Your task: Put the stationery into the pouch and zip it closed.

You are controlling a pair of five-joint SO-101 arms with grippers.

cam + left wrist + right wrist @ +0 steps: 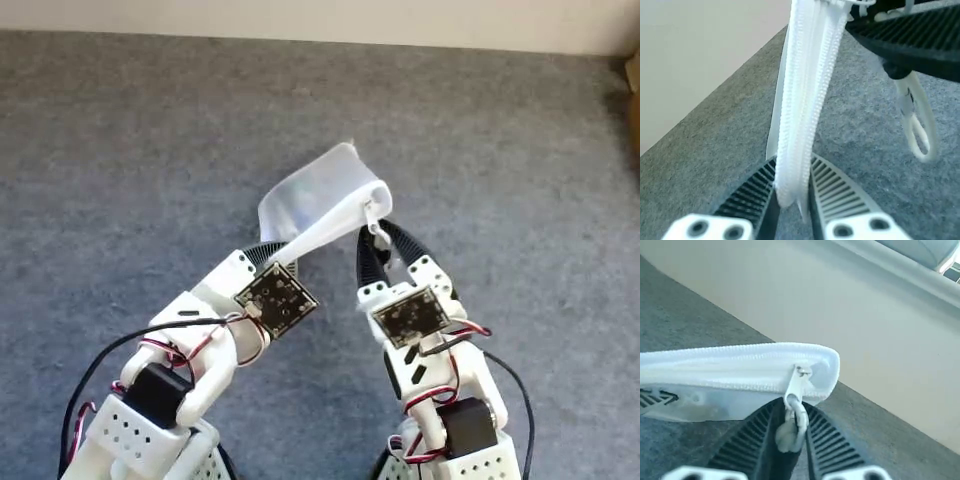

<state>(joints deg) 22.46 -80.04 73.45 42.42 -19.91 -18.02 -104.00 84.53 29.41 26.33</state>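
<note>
Arms come up from the bottom edge of my high view and lean in toward frame centre. My left gripper (272, 252) sits lower left of centre, pinched narrow on one end of the zip strip of the pouch (325, 195). In its wrist view the white zip teeth run up from between its fingers (840, 185). My right gripper (378, 238), just right of centre, is clamped on the zipper pull (792, 412) at the pouch's other end. The translucent white pouch spans the two, its body bulging toward upper centre over the grey carpet (120, 150). A cream wall (300, 18) runs along the top edge.
</note>
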